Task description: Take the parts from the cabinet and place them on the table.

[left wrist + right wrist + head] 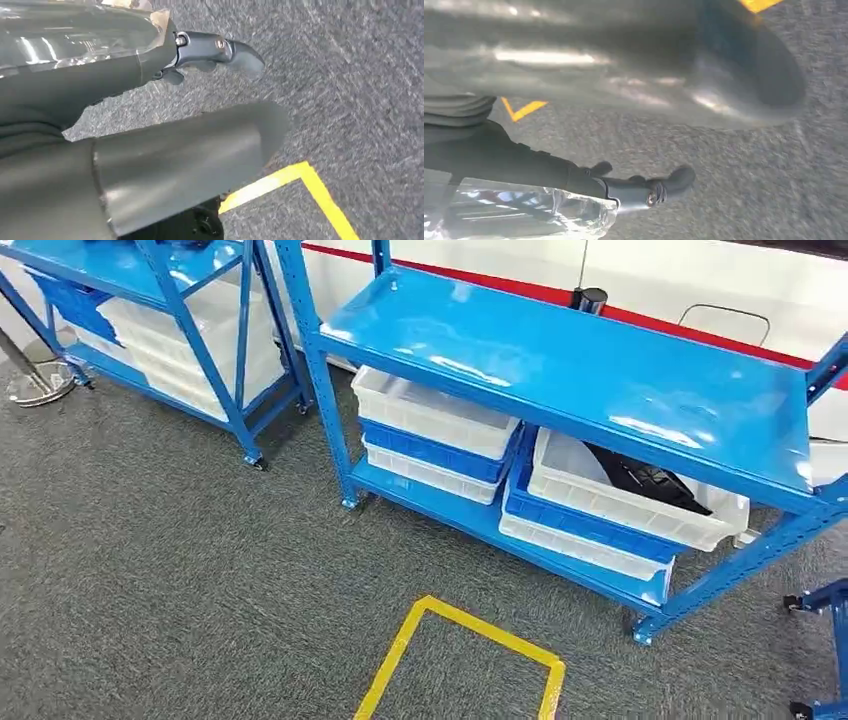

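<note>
A blue metal cabinet (pixel 560 370) stands ahead on the grey carpet. On its lower shelf a white bin (pixel 620 502) holds black parts (pixel 650 480), partly hidden under the top shelf. A small black cylinder (pixel 590 300) stands at the back of the top shelf. My left hand (pixel 60 100) hangs over the carpet, its thick thumb (pixel 190 155) and a dark finger (pixel 215 50) apart, holding nothing. My right hand (pixel 524 160) also hangs over the carpet with a finger (pixel 649 187) stretched out and nothing in it.
Stacked white and blue bins (pixel 435 435) fill the lower shelf's left half. A second blue rack (pixel 150 270) with bins stands at the far left. A yellow tape square (pixel 465 660) marks the floor before the cabinet. A blue wheeled frame (pixel 830 600) is at the right edge.
</note>
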